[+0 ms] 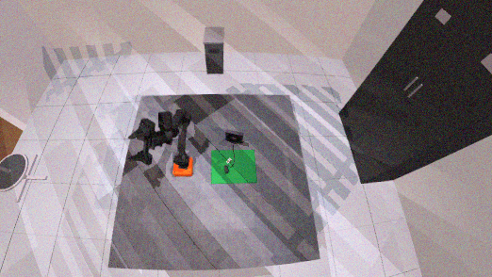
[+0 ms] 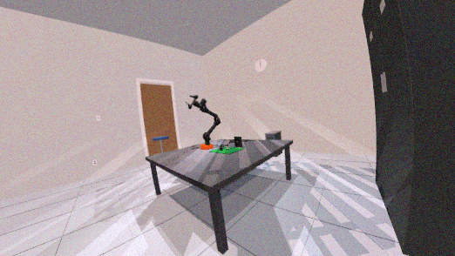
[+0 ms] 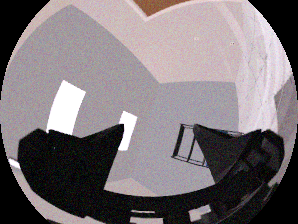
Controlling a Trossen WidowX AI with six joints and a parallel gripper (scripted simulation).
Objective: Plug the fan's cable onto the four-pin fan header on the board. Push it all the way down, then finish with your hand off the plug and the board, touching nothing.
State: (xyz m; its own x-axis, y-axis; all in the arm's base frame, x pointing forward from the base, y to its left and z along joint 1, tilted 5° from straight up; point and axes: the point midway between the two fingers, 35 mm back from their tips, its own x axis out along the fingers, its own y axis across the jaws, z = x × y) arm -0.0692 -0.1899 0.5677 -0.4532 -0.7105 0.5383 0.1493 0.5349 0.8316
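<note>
The green board [image 1: 246, 175] [image 2: 232, 151] lies on the table. The black fan [image 1: 234, 137] [image 2: 238, 141] stands beyond its edge in the top view. The thin dark cable runs from the fan onto the board and curves toward a small dark piece [image 1: 226, 169], perhaps the plug. A small whitish part [image 1: 229, 160] is near it. Header pins and seating are too small to tell. My gripper [image 1: 131, 147] [image 2: 188, 100] [image 3: 160, 127] is wide open and empty, raised high on the far side of the arm's base from the board, touching nothing. The wrist view shows only walls and ceiling between the fingers.
The arm stands on an orange base [image 1: 183, 171] [image 2: 207, 147] beside the board, on the dark table [image 1: 188, 226] [image 2: 196, 170]. A tall black cabinet [image 1: 405, 94] [image 2: 414, 131] stands beyond the table. A dark bin-like box [image 1: 214, 57] and a round stool [image 1: 10, 171] stand on the floor.
</note>
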